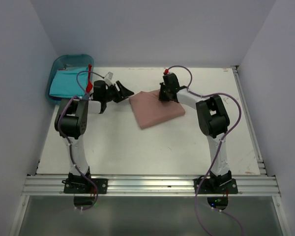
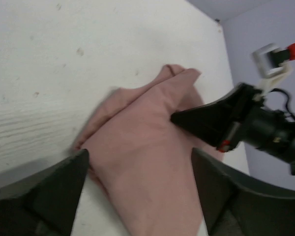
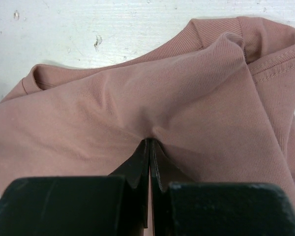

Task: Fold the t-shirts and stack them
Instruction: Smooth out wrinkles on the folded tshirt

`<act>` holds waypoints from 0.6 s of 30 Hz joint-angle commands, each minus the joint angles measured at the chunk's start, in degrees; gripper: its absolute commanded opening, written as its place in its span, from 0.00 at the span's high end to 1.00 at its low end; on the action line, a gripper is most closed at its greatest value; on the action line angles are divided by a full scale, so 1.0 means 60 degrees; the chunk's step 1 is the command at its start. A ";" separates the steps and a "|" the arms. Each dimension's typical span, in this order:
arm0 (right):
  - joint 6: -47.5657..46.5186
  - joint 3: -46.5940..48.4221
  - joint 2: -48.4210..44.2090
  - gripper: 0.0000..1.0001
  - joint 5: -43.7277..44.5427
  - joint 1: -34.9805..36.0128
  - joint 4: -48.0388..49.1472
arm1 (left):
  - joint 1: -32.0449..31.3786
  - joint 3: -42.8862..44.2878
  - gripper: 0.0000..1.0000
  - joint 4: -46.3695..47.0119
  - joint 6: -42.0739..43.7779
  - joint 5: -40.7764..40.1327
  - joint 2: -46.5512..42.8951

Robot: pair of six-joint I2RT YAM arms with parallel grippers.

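Observation:
The dusty pink t-shirt [image 1: 155, 110] lies folded on the white table. My right gripper [image 1: 164, 97] is shut and pinches a fold of the pink cloth near its far edge; the wrist view shows the closed tips [image 3: 148, 142] buried in the fabric [image 3: 137, 98]. My left gripper [image 1: 124, 91] is open and empty just left of the shirt; in its wrist view [image 2: 140, 151] the pink shirt [image 2: 147, 167] lies between and beyond the spread jaws, which do not touch it. The turquoise t-shirt [image 1: 67, 82] lies in the bin. A bit of the red t-shirt is in view at the bin's right edge.
The blue plastic bin [image 1: 57, 64] sits at the table's far left corner, behind the left arm. White walls close in the back and both sides. The right arm's gripper [image 2: 211, 120] shows in the left wrist view, on the shirt.

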 commanded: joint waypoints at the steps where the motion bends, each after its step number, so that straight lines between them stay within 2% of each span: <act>1: -0.0337 -0.0608 -0.0144 1.00 -0.0633 0.0031 0.0088 | -0.0026 -0.0378 0.00 0.0330 0.0550 -0.0377 -0.2422; 4: -0.0455 -0.0887 -0.0568 0.99 -0.1409 0.0045 0.0909 | -0.0201 -0.0760 0.00 -0.0488 0.0916 -0.0567 -0.4061; 5: -0.0469 -0.1004 -0.0759 0.84 -0.1440 0.0031 0.1043 | -0.0289 -0.0834 0.00 -0.0711 0.1019 -0.0626 -0.4313; 7: -0.0440 -0.1296 -0.1488 0.48 -0.1091 0.0045 0.1466 | -0.0668 -0.1097 0.00 -0.1411 0.1428 -0.0787 -0.4724; 11: -0.0527 -0.1767 -0.2443 0.18 0.0110 0.0045 0.1426 | -0.1358 -0.1713 0.00 -0.1651 0.1562 -0.0643 -0.4946; 14: -0.0777 -0.1620 -0.2694 0.16 0.0800 -0.0071 0.0782 | -0.1769 -0.1948 0.00 -0.1388 0.1417 -0.0408 -0.4479; 18: -0.0791 -0.2103 -0.3090 0.15 0.0698 -0.0320 0.1088 | -0.2076 -0.1657 0.00 -0.0801 0.1050 0.0397 -0.3425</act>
